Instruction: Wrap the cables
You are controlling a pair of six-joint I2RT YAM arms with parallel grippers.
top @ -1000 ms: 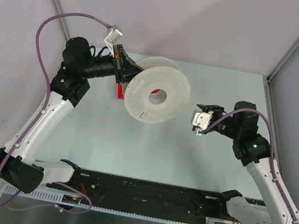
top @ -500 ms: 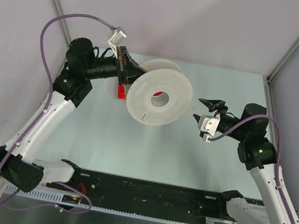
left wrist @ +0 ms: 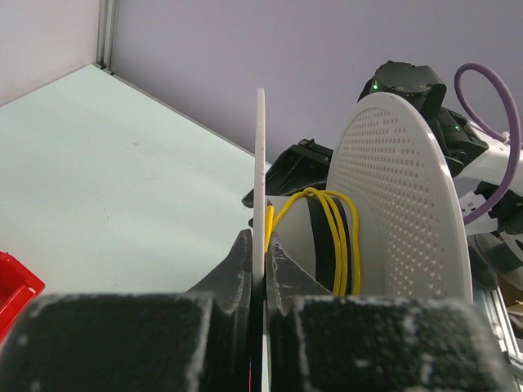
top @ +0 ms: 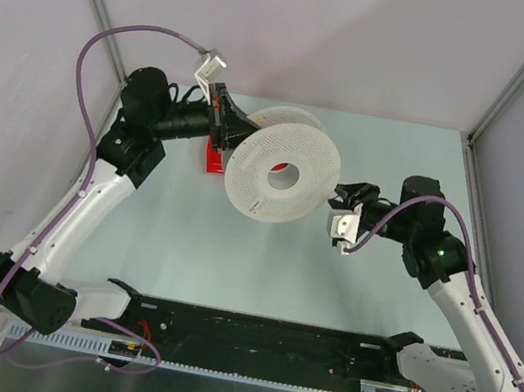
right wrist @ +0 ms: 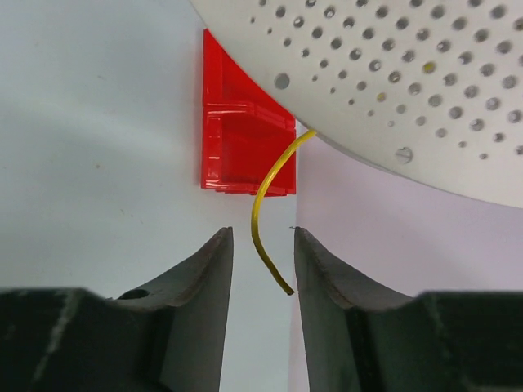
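A white perforated spool [top: 281, 174] hangs above the table. My left gripper [top: 222, 133] is shut on the rim of its rear flange [left wrist: 261, 163], one finger on each side. Thin yellow cable [left wrist: 335, 237] lies in a few turns round the spool's dark core. Its free end [right wrist: 265, 220] curls down from under the front flange [right wrist: 392, 73] and hangs between the fingers of my right gripper [right wrist: 263, 237], touching neither. My right gripper [top: 341, 210] is open, just right of the spool.
A red plastic bin [top: 214, 159] sits on the pale table behind and below the spool, and it also shows in the right wrist view [right wrist: 245, 139]. Grey enclosure walls stand close at the back and on both sides.
My left arm has carried the spool slightly right. My right gripper swung away to the right, then came back left to the spool's edge, with the cable end now between its fingers.
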